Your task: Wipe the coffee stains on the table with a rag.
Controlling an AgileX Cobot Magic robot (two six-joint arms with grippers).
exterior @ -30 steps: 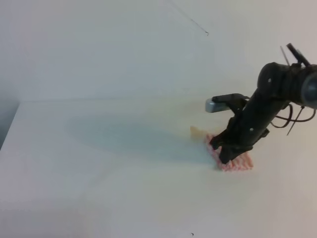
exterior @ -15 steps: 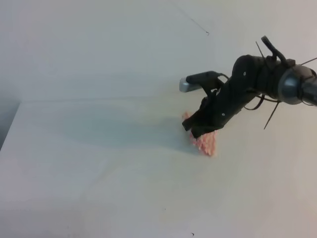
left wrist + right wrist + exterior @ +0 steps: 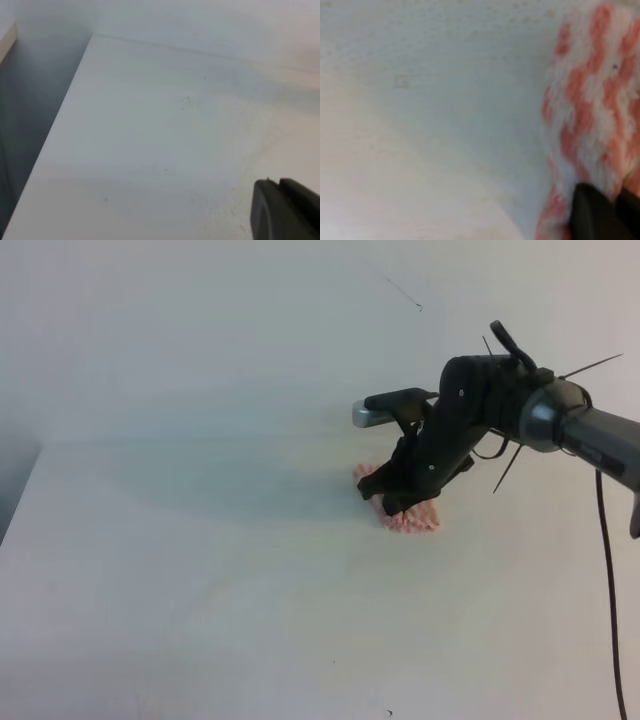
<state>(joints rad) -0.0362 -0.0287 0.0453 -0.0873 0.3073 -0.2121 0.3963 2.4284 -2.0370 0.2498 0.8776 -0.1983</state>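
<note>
While pressed on table [image 3: 200,590], rag [image 3: 412,520] sits under closed right fingers [image 3: 592,217], seemingly pinched.

Right gripper [image 3: 392,502] swept left and away across the table [image 3: 200,590], dragging the rag [image 3: 408,517] along. Tan stain, visible beside the rag a second ago, now gone.

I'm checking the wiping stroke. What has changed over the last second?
The right end effector dragged the rag leftward and a bit farther back across the table; the tan patch seen beside the rag earlier no longer shows. The grip on the rag stayed shut.
</note>
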